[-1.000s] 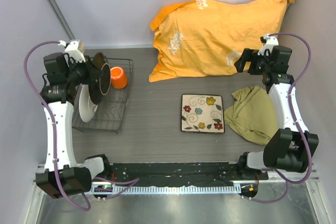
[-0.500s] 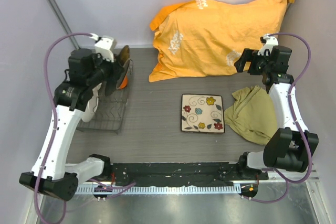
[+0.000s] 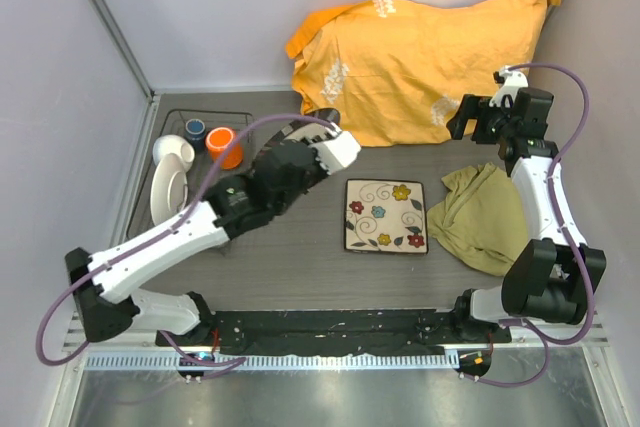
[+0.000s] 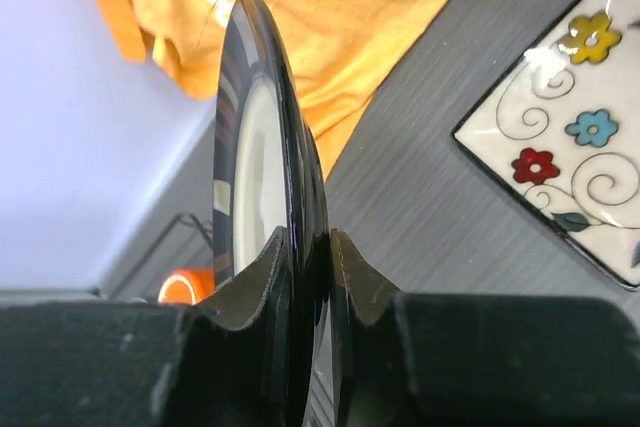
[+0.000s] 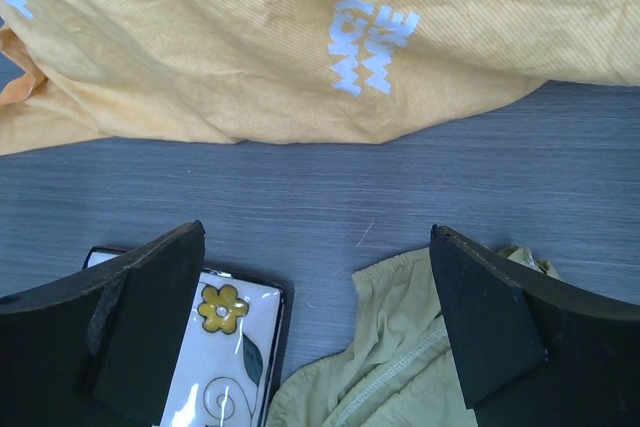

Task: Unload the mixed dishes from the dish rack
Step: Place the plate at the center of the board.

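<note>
Nearest to us, the table (image 3: 300,237) is a dark grey board with a fine streaked grain. On it lies the square white plate with coloured flowers (image 3: 386,215), flat, glossy and dark-edged, painted with curling stems. Just beside it on the right we see a crumpled olive cloth (image 3: 480,217) with a stitched hem. To the left stands the dish rack (image 3: 200,179), made of thin dark wire bars with raised sides. It holds two white bowls (image 3: 168,187) tipped on their edges, the orange mug (image 3: 224,147) and, at the far corner, the small dark blue cup (image 3: 195,128). Farthest back slumps a soft orange pillow (image 3: 420,57), finely ribbed in weave and printed in white. The left arm stretches from its near-left base diagonally toward the far middle. There the left gripper (image 4: 308,247) is pinched almost closed on the round dark-rimmed white plate (image 4: 255,177). The plate is thin and glossy, and it is held upright on edge in the air, between the rack and the square plate, near the pillow's near-left corner. The right arm rises from its near-right base and folds over at the far right. The right gripper (image 5: 320,317) hangs above bare table between pillow and olive cloth, its fingers spread wide with nothing between them. We count two arms, two plates, two bowls, one mug and one cup: four dishes in the rack, one on the table, one in the grip.
</note>
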Controlling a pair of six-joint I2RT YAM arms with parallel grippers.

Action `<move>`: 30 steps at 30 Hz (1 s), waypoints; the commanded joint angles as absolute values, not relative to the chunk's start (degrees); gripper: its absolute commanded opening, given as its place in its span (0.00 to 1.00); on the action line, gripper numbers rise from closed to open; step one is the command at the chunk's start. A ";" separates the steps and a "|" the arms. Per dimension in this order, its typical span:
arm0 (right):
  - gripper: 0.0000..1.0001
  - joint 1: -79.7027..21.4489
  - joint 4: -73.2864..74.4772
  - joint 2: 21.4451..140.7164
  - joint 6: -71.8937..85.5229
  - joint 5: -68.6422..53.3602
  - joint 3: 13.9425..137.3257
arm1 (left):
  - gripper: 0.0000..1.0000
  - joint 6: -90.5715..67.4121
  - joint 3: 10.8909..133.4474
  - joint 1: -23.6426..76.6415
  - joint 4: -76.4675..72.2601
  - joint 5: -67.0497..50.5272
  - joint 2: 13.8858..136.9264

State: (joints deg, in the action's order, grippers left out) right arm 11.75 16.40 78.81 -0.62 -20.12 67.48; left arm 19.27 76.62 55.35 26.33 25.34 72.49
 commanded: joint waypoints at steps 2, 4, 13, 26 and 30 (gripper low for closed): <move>1.00 11.69 15.91 79.45 -1.85 -18.37 68.47 | 0.00 37.08 71.82 63.01 1.95 41.48 76.46; 1.00 11.60 15.82 79.45 -1.85 -18.02 68.47 | 0.00 38.49 71.19 66.00 -1.92 42.44 78.13; 1.00 11.69 14.85 78.13 -1.67 -16.70 67.94 | 0.00 44.38 68.20 73.21 -15.54 43.33 90.08; 1.00 12.13 15.21 79.01 -2.28 -16.52 68.03 | 0.00 48.60 64.95 79.89 -30.31 44.82 105.20; 1.00 12.22 15.29 79.19 -2.29 -17.05 68.12 | 0.00 48.60 65.30 80.59 -32.43 45.17 108.71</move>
